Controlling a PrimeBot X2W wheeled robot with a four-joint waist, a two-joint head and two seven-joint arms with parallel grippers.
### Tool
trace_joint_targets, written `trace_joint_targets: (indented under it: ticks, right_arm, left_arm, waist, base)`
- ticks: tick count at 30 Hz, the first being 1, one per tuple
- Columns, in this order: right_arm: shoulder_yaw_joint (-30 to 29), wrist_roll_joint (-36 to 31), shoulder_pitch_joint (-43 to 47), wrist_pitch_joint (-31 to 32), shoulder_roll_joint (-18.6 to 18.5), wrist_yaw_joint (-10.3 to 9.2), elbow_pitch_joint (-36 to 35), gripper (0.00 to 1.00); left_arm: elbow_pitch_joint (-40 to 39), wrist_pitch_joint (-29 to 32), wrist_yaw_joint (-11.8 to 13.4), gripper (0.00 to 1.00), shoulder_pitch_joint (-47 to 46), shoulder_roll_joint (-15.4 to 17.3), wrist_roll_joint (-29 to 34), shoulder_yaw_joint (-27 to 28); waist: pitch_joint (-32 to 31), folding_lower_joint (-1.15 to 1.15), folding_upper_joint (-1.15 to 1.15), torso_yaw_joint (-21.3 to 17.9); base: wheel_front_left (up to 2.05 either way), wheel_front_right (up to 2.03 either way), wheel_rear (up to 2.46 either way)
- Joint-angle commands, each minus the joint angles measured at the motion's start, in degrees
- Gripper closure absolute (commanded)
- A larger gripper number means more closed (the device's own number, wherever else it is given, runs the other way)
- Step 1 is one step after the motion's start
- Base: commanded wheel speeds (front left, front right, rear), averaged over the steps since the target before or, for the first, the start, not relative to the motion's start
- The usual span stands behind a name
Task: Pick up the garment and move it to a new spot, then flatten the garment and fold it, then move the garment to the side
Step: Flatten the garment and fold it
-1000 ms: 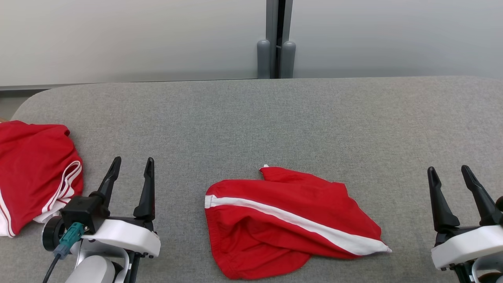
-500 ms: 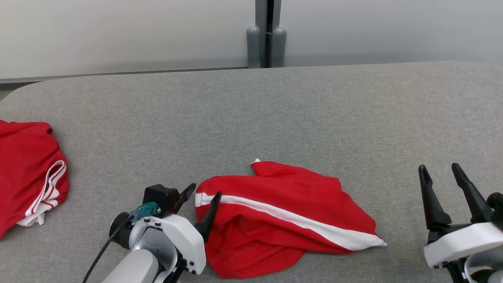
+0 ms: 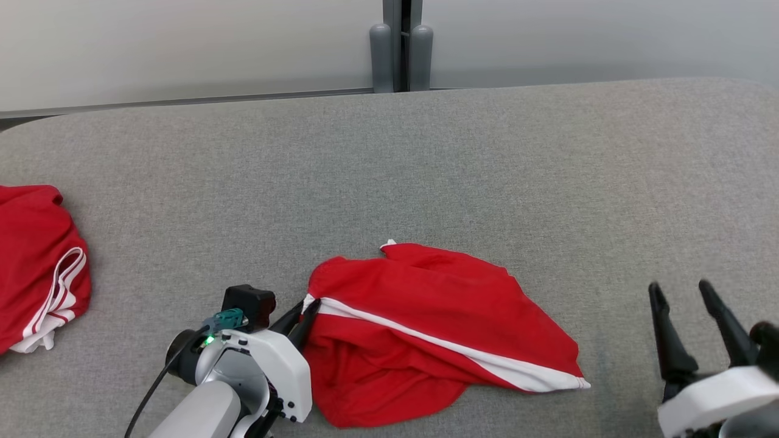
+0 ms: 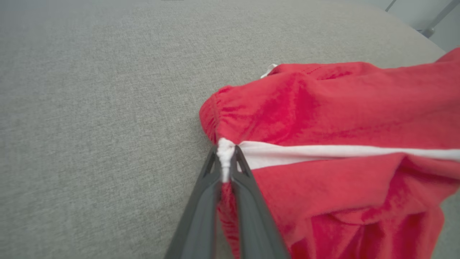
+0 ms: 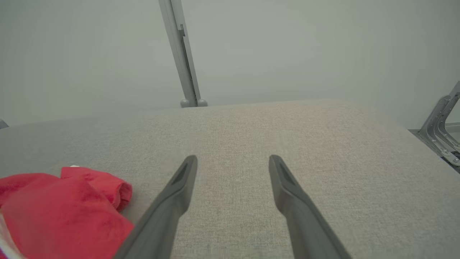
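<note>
A crumpled red garment (image 3: 432, 322) with a white side stripe lies on the grey padded table, front centre. My left gripper (image 3: 307, 307) is shut on the garment's left edge, where the white stripe ends. In the left wrist view the garment (image 4: 341, 144) has its bunched white hem pinched between the tips of my left gripper (image 4: 226, 153). Off to the garment's right, my right gripper (image 3: 678, 289) stands open over bare table. The right wrist view shows my right gripper (image 5: 233, 160) with nothing between its fingers and the garment (image 5: 61, 205) at the lower left.
A second red garment (image 3: 33, 261) with white stripes lies at the table's left edge. The grey padded table (image 3: 426, 164) stretches bare behind the garment. Grey posts (image 3: 398, 48) stand at the far edge against a pale wall. A metal bracket (image 5: 440, 129) sits off the table's right side.
My left gripper swung right to the garment's left edge and shut on the white hem, bunching the cloth there. The head camera shifted. The right gripper stayed open.
</note>
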Motion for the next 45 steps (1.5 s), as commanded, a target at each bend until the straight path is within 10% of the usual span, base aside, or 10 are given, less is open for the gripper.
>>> trace_joint_targets:
  ticks: [1, 23, 25, 27, 45]
  right_arm:
    - [0.07, -0.49, 1.04, 0.26, -0.40, -0.02, 0.16, 0.00]
    - [15.10, 5.00, 7.56, 4.67, 0.70, -0.02, 4.78, 0.00]
    - [15.18, 5.46, 6.80, 4.78, 0.68, -0.02, 5.45, 0.65]
    - [15.24, 5.97, 6.51, 5.61, 0.75, -0.01, 6.14, 1.00]
    - [7.52, 4.55, -3.92, -1.52, -3.81, -0.02, -4.24, 1.00]
  left_arm:
    - [0.06, -0.52, 0.15, 1.00, -0.98, 0.58, 0.32, -0.03]
    - [-0.21, -1.25, 0.63, 1.00, -2.60, 0.22, 0.14, -0.73]
    - [-0.30, -1.36, 0.64, 1.00, -2.82, 0.20, 0.10, -0.76]
    - [-0.36, -1.49, 0.62, 1.00, -3.00, 0.18, 0.09, -0.80]
    - [-13.28, -8.85, 4.60, 1.00, -7.31, 3.12, 3.33, 2.98]
  waist:
    - [0.06, 0.00, 0.00, 0.07]
    - [2.68, 0.00, 0.00, 1.13]
    - [2.93, 0.00, 0.00, 1.18]
    - [3.15, 0.00, 0.00, 1.23]
    - [1.44, 0.00, 0.00, 0.53]
  base:
    - [0.00, 0.00, 0.00]
    - [0.00, 0.00, 0.00]
    - [0.00, 0.00, 0.00]
    - [0.00, 0.00, 0.00]
    - [0.00, 0.00, 0.00]
